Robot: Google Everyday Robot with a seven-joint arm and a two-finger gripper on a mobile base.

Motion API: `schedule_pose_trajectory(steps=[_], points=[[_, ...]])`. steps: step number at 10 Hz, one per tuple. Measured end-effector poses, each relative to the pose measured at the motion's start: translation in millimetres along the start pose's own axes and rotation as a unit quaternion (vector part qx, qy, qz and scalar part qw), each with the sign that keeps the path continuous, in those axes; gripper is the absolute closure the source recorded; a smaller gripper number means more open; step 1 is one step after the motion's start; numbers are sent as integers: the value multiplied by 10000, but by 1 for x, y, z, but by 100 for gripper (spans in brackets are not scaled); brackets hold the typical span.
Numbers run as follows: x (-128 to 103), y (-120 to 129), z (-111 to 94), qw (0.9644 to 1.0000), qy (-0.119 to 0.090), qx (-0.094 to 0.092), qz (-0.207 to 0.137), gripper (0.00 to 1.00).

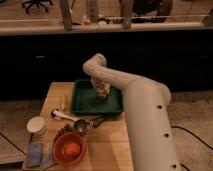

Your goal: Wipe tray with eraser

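Observation:
The dark green tray (81,103) lies at the back of the wooden table. My gripper (104,94) reaches down into the tray's right half, at the end of the white arm that curves in from the right. A small pale tan eraser (103,89) sits at the gripper's tip, held low over or on the tray floor. The gripper is shut on it. The arm hides the tray's right rim.
An orange-red bowl (69,148) stands at the front left of the table (110,145). Beside it are a white cup (36,125) and a flat blue-grey pad (35,154). A metal spoon (75,123) lies just in front of the tray.

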Motion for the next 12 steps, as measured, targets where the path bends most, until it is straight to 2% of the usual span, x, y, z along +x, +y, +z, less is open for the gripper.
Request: schedule_pose_trajectory(steps=[2,5,7,9,11,12], points=[[-10,-28,8,9994,-103,92,-326,97],[-40,-41,7,9972,-192,199,-692,97],[-70,-27,5,9963,-291,202,-779,97],[-84,-7,2,9969,-325,170,-698,97],[-86,24,-5,9986,-247,104,-456,97],[-80,40,-12,9995,-139,77,-282,97]])
